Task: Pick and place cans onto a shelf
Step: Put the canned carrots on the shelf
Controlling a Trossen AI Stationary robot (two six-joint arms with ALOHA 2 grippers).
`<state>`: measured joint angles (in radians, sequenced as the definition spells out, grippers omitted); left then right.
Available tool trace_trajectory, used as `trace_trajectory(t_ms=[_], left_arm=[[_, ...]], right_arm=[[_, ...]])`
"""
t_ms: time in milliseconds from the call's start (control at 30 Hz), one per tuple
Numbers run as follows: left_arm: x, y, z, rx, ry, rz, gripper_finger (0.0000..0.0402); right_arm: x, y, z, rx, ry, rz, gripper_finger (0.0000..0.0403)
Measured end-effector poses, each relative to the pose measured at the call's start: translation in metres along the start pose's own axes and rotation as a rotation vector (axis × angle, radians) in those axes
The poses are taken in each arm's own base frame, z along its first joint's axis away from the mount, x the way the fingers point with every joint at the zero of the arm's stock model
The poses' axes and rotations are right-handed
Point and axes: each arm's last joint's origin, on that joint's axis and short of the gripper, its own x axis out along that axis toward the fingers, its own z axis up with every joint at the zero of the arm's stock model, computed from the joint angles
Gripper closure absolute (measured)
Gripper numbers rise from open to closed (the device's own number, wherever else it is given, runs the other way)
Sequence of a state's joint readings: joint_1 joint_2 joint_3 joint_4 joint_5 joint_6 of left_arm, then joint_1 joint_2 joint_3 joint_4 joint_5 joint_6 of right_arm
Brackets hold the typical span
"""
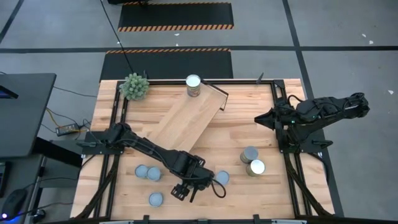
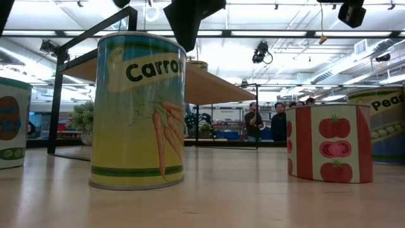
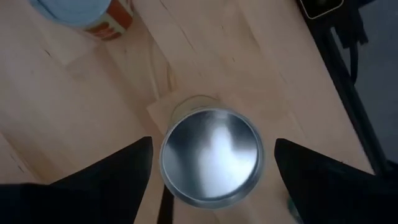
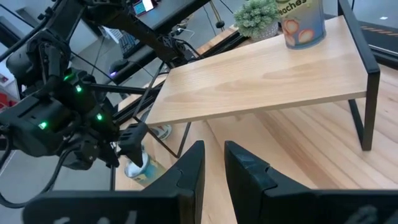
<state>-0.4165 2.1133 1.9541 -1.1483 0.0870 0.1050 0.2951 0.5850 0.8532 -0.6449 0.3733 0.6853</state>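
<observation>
A can with a silvery top [image 3: 211, 155] stands upright on the table near its front edge. My left gripper [image 3: 212, 142] is open above it, pointing steeply down, with one finger on each side of the can and apart from it. In the high view that gripper [image 1: 185, 191] covers the can. Another can [image 1: 193, 86] stands on the far end of the light-wood shelf [image 1: 186, 121], which lies askew on the table. My right gripper [image 4: 214, 152] waits slightly open and holds nothing, raised at the table's right side [image 1: 258, 118].
Loose cans stand around: two at the front left [image 1: 147, 172], one near the front edge [image 1: 155, 199], one just right of my left gripper [image 1: 221, 178], two at mid right [image 1: 252, 160]. A green plant [image 1: 135, 86] sits at the far left corner. People stand in the room beyond [image 2: 266, 121].
</observation>
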Motion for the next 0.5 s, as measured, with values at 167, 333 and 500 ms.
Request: trace_trajectory(t_ms=[167,333,500], left_arm=[[0.0,0.008,-0.002,-0.085,0.002,-0.053,0.006],[0.0,0.01,-0.001,-0.095,0.008,0.056,0.0059],[0.01,0.007,-0.001,-0.114,0.028,-0.019,0.0052]], right_arm=[[0.002,0.001,-0.001,-0.004,0.007,-0.006,0.0334],[0.005,0.001,-0.001,-0.006,0.014,-0.011,0.0334],[0.006,0.002,-0.001,-0.004,0.012,-0.009,0.0334]])
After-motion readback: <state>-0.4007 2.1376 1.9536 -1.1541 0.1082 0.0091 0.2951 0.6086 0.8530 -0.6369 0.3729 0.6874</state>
